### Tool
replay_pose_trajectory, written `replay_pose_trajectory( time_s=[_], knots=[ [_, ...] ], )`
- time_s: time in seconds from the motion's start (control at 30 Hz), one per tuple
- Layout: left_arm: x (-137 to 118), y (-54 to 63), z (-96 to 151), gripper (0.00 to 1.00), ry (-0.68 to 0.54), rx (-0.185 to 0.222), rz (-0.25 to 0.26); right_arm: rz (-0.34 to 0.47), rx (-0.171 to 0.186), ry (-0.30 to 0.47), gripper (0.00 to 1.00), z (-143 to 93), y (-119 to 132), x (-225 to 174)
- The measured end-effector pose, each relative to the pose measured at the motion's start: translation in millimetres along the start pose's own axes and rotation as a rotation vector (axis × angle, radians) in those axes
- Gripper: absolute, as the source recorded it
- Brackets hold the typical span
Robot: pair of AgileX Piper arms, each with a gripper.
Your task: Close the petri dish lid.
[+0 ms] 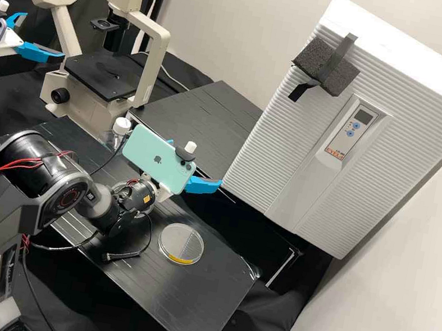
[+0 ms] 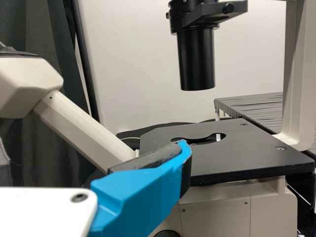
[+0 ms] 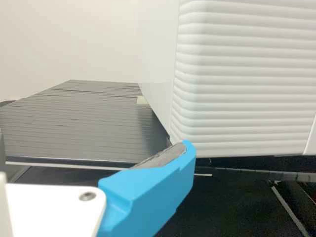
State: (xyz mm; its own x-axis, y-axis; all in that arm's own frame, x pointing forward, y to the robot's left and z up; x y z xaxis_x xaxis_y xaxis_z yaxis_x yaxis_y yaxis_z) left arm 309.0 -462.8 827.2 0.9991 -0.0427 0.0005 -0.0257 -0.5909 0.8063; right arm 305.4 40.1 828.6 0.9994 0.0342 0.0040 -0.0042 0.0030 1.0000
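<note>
On the black platform [image 1: 208, 300], a clear petri dish [image 1: 182, 244] lies flat, a yellow strip at its rim; its contents are unclear.
The right arm [image 1: 110, 209] extends over the platform beside it, gripper [image 1: 197, 162] fingers spread, holding nothing. Near the microscope [image 1: 153, 65], the left gripper [image 1: 43, 35] is also spread and empty. A white-capped bottle [image 1: 121, 126] and white cabinet [image 1: 280, 153] stand beyond.

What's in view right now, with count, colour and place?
Petri dish: 1, clear, yellow strip, front bench
Bench: 1, black, below right arm
Bottle: 1, clear, white cap, near microscope
Microscope: 1, cream and black, beyond bench
Cabinet: 1, white, high view's right
Foam block: 1, dark grey, taped to cabinet
Phones: 2, purple and green, one per arm
Arms: 2, dark grey
Left claw: 1, white and blue, by microscope
Right claw: 1, white and blue, by cabinet
</note>
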Motion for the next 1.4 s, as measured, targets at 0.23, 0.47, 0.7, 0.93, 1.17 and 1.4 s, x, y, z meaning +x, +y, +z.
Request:
replay_pose_trajectory(
  time_s=[0.23, 0.47, 0.7, 0.93, 1.17, 1.4],
  knots=[
    [0, 0.0, 0, 1.00, 0.000, 0.000, 0.000, 0.000, 0.000, 0.000, 1.00, 0, 0, 0],
    [0, 0.0, 0, 1.00, 0.000, 0.000, 0.000, 0.036, 0.000, -0.025, 1.00, 10, 7, -18],
    [0, 0.0, 0, 1.00, 0.000, 0.000, 0.000, 0.187, 0.011, -0.034, 1.00, 25, 35, -60],
    [0, 0.0, 0, 1.00, 0.000, 0.000, 0.000, 0.257, 0.018, -0.065, 1.00, 44, 46, -98],
    [0, 0.0, 0, 1.00, 0.000, 0.000, 0.000, 0.234, 0.005, -0.110, 1.00, 57, 42, -126],
    [0, 0.0, 0, 1.00, 0.000, 0.000, 0.000, 0.185, 0.006, -0.126, 1.00, 59, 29, -138]
  ],
)
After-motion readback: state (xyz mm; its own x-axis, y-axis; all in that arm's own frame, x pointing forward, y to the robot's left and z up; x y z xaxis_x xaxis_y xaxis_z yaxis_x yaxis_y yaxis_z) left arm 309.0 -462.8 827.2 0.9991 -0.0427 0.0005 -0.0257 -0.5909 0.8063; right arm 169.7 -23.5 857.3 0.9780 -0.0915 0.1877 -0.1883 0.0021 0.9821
